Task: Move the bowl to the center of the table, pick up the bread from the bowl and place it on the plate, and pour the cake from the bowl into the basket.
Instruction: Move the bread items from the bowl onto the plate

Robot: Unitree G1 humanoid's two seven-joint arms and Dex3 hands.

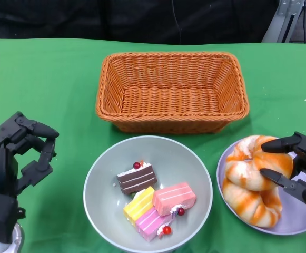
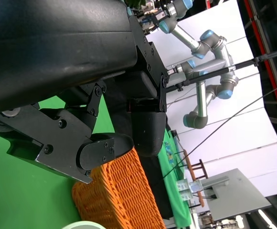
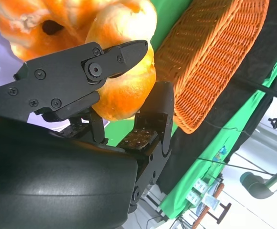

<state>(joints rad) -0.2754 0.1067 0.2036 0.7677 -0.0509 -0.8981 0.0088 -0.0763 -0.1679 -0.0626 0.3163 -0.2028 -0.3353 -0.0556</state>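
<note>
The bread (image 1: 255, 178) lies on the plate (image 1: 300, 221) at my right, and my right hand (image 1: 295, 166) sits around it with fingers parted, touching or nearly so; whether it grips I cannot tell. I judge the placing step nearly finished. Next I must lift the bowl (image 1: 105, 174), centred before me with its striped cake (image 1: 153, 200) pieces, and tip it into the basket (image 1: 171, 92) just behind. My left hand (image 1: 18, 153) hovers empty, fingers closed.

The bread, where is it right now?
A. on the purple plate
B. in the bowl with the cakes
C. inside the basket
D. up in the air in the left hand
A: the bread lies on the purple plate, by the right hand, while the bowl holds only cake pieces and the basket has nothing in it.
</note>
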